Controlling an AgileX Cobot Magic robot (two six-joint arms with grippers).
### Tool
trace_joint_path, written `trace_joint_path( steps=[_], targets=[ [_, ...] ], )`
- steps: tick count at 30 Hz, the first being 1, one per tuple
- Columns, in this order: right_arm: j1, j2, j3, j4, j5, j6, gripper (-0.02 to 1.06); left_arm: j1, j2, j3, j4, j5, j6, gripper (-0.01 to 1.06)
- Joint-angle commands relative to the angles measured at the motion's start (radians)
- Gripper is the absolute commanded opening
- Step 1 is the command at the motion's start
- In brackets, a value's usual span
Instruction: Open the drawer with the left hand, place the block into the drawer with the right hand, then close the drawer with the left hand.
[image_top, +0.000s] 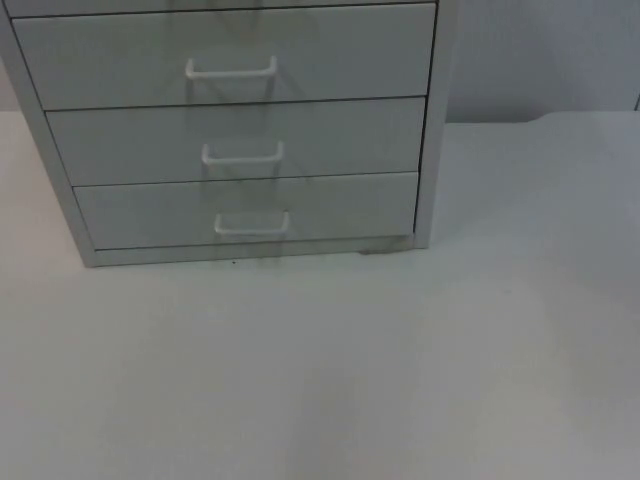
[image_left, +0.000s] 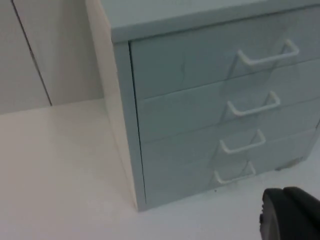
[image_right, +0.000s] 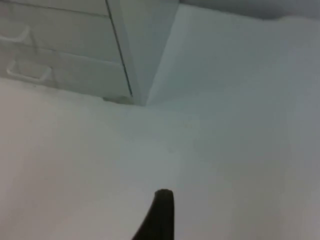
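Note:
A pale grey drawer cabinet (image_top: 240, 130) stands at the back of the white table, left of centre. In the top view its four drawers are all shut, with white handles on all of them. In the left wrist view the cabinet (image_left: 200, 85) is seen from its left front corner, with the left gripper (image_left: 290, 215) a short way in front of it above the table. The right gripper (image_right: 160, 215) hovers over bare table, off the cabinet's right front corner (image_right: 137, 97).
The white table (image_top: 320, 370) stretches wide in front of the cabinet and to its right. The grey partition wall (image_top: 540, 60) closes the back. A small dark speck (image_top: 233, 262) lies just before the cabinet's base.

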Motion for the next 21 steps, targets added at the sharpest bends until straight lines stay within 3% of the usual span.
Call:
trace_joint_path(
  steps=[1,5,10,17,21],
  targets=[
    [-0.001,-0.054,0.003,0.036,0.007,-0.058,0.78,0.005,-0.067,0.004,-0.013,0.002,-0.016,0.00],
    [-0.001,-0.152,0.003,0.036,0.023,-0.058,0.78,0.005,-0.151,0.004,-0.013,0.010,-0.016,0.00],
    [-0.001,-0.271,0.003,0.036,0.056,-0.058,0.78,0.005,-0.236,0.004,0.012,0.080,-0.016,0.00],
    [-0.001,-0.406,0.003,0.029,0.164,-0.022,0.78,0.005,-0.340,0.006,0.060,0.183,-0.016,0.00],
    [-0.001,-0.457,0.003,0.006,0.205,0.010,0.78,0.005,-0.401,0.046,0.059,0.186,-0.016,0.00]
  ],
)
